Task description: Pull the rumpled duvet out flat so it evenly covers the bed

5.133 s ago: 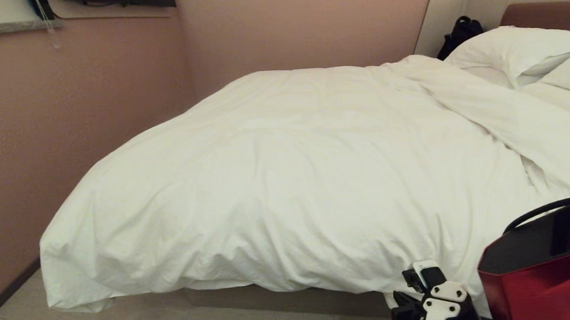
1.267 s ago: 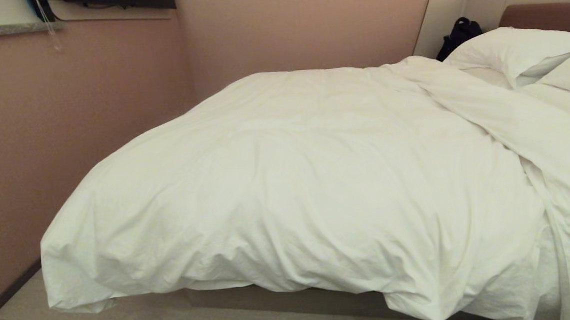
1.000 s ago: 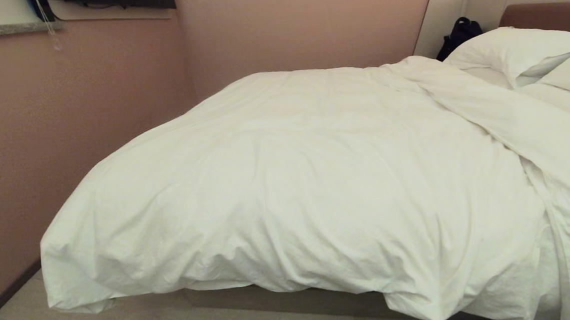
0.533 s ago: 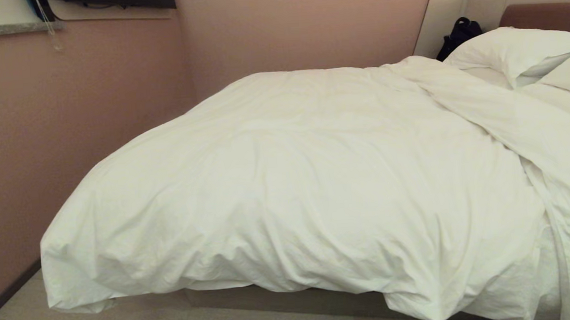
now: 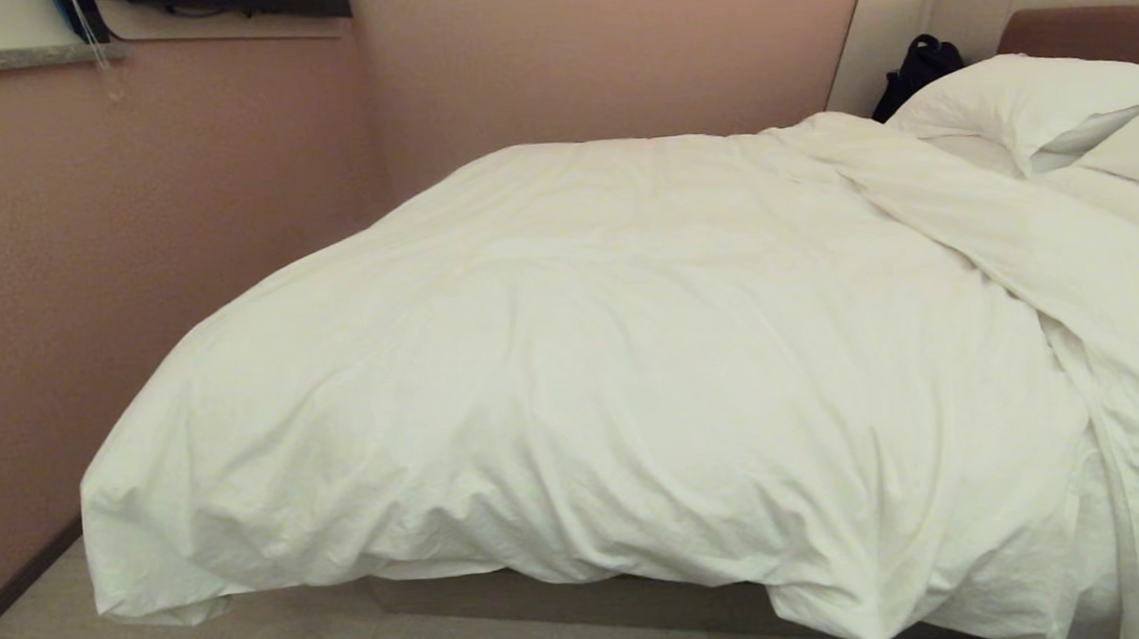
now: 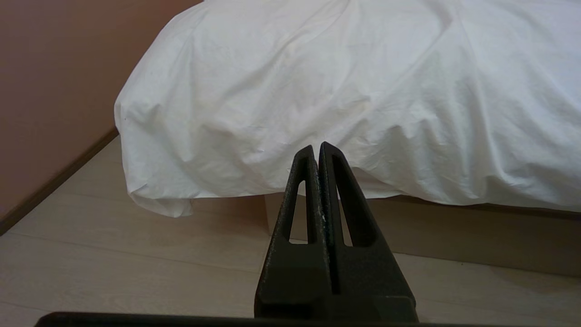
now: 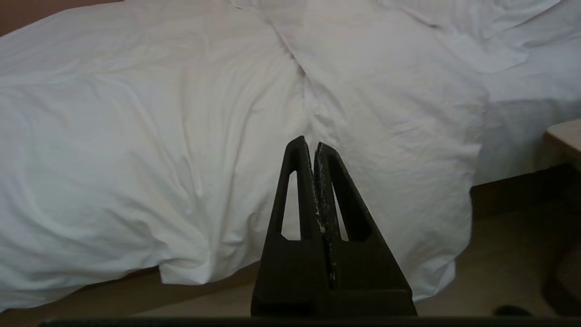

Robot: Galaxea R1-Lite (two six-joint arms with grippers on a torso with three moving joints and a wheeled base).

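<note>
Both tools are clenched on nothing: the right tool (image 7: 314, 144) hangs just off the bed's near edge facing a fold of the duvet (image 5: 572, 359), the left tool (image 6: 316, 147) low toward the foot corner. The duvet lies across the bed (image 5: 569, 595) (near-side overhang uneven, bunched toward the pillows (image 5: 1035, 101)). This looks like a pause between pulls; next, the right tool must part its fingers and pinch the hanging hem, probably.

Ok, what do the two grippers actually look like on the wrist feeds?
The left gripper and the right gripper look alike: two matte black, rough-textured fingers, each a tapering wedge with a long slot cut through it. The right one shows pale scuffing along its inner edges. No cables or markings show. Neither arm appears in the head view.
</note>
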